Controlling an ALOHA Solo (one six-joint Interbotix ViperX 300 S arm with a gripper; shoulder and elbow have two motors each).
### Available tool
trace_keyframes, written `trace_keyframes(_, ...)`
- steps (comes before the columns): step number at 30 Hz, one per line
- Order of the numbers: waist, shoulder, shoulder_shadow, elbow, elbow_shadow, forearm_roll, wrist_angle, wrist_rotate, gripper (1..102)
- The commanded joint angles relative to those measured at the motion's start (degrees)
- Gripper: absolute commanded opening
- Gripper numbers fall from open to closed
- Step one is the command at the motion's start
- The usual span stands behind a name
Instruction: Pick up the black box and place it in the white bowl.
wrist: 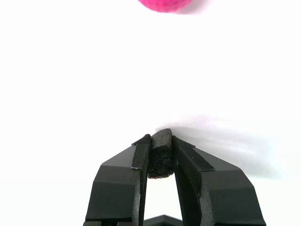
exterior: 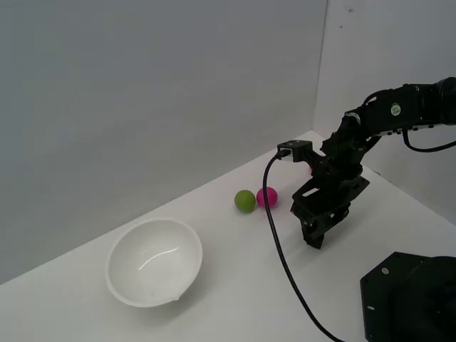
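Observation:
My gripper (wrist: 160,141) is shut on the black box (wrist: 161,154), a tiny matte black cube pinched between the two fingertips. In the exterior view the gripper (exterior: 315,241) hangs a little above the white table, at the exterior view's right; the cube cannot be made out there against the black fingers. The white bowl (exterior: 154,261) sits on the table at the exterior view's left, tilted a little, well apart from the gripper.
A green ball (exterior: 245,201) and a pink ball (exterior: 267,197) lie side by side on the table between bowl and gripper; the pink ball also shows in the wrist view (wrist: 165,4). A black cable (exterior: 285,263) hangs in front of the table. The black robot base block (exterior: 410,298) stands at the exterior view's lower right.

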Motion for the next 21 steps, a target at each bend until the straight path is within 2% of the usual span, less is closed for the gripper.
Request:
trace_keyframes(1,0.3,2.7,3.2,-0.3,-0.4,-1.0,0.8,0.3,3)
trace_keyframes(11,0.3,8.3,8.7,-4.7,-4.9,-1.0,3.5,-0.4,3)
trace_keyframes(21,0.3,12.3,12.8,-9.1,-9.3,-1.0,3.9,-1.6,3)
